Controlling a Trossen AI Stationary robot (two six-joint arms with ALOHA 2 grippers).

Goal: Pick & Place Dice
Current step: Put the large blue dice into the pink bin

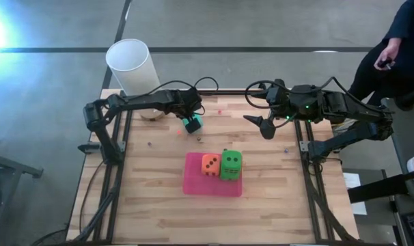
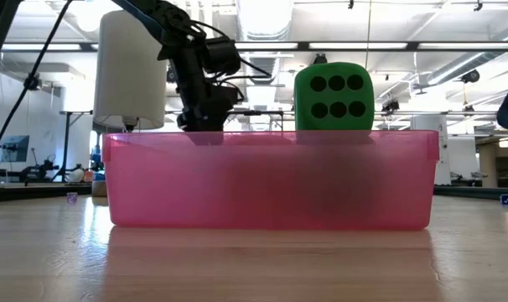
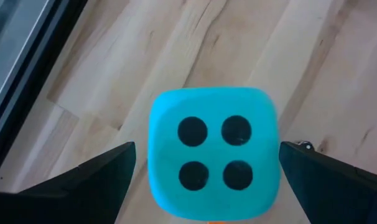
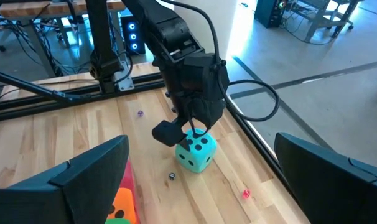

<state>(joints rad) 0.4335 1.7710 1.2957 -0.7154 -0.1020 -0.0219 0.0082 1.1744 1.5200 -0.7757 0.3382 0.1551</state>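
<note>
A teal die, four pips up, rests on the wooden table near its far left. My left gripper comes down over it, open, one finger on either side of the die with a narrow gap at each. The right wrist view shows the same die below that gripper. An orange die and a green die sit in the pink tray at the table's middle. My right gripper hangs open, high above the far right, touching nothing.
A tall white cylinder stands at the far left corner, behind my left arm. A few tiny dice lie scattered on the wood. A person sits beyond the far right corner.
</note>
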